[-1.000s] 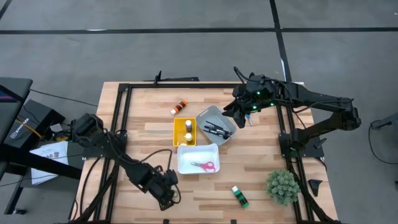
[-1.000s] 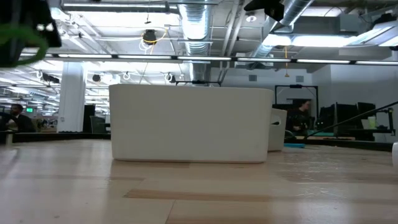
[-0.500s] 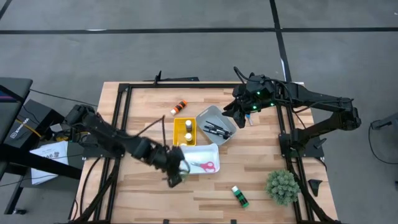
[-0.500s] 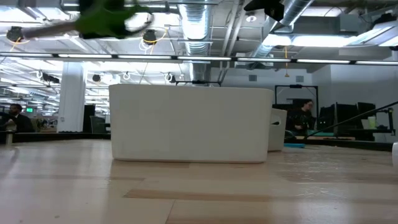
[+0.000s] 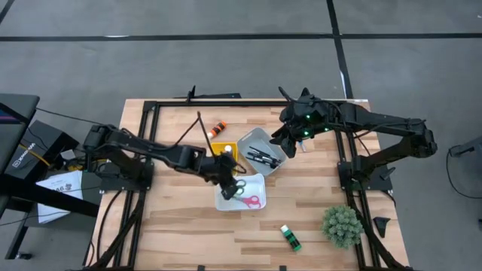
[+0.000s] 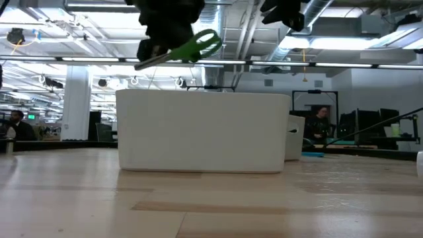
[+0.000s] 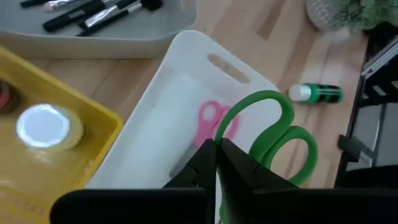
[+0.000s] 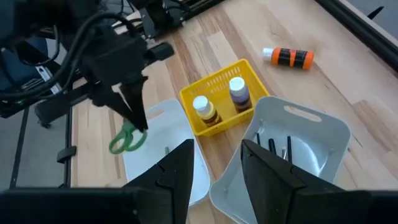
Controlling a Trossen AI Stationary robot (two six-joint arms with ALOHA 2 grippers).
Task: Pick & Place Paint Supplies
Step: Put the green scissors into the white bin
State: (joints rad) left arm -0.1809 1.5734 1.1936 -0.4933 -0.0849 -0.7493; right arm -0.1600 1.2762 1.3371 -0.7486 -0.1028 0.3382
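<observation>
My left gripper (image 5: 230, 183) hangs over the white tray (image 5: 258, 181), shut on green-handled scissors (image 7: 280, 134). Pink-handled scissors (image 5: 252, 201) lie flat in that tray. Two paint bottles (image 8: 217, 99) stand in the yellow basket (image 5: 215, 159). Dark paintbrushes (image 5: 263, 156) lie in the grey tray (image 5: 252, 139). An orange bottle (image 5: 219, 128) lies on its side on the far part of the table. A green bottle (image 5: 291, 237) lies on its side near the front edge. My right gripper (image 8: 216, 149) hovers open above the grey tray's far right side, with nothing between its fingers. My left gripper pinches the green scissors between its two fingers, where the handle loops meet the blades (image 7: 233, 152). The fingers slant down from the table's left side. The scissors are lifted clear above the white tray, roughly level, with the blades (image 6: 149, 61) sticking out one side and the loops (image 6: 201, 45) out the other.
A fuzzy green ball plant (image 5: 343, 224) stands at the table's near right corner. Black frame rails (image 5: 147, 150) run along the left, far and right edges. Bare wood lies in front of the white tray.
My left gripper has swung from the table's near left part toward the white tray and risen, staying shut on the green scissors. It now hangs over the tray's left end.
</observation>
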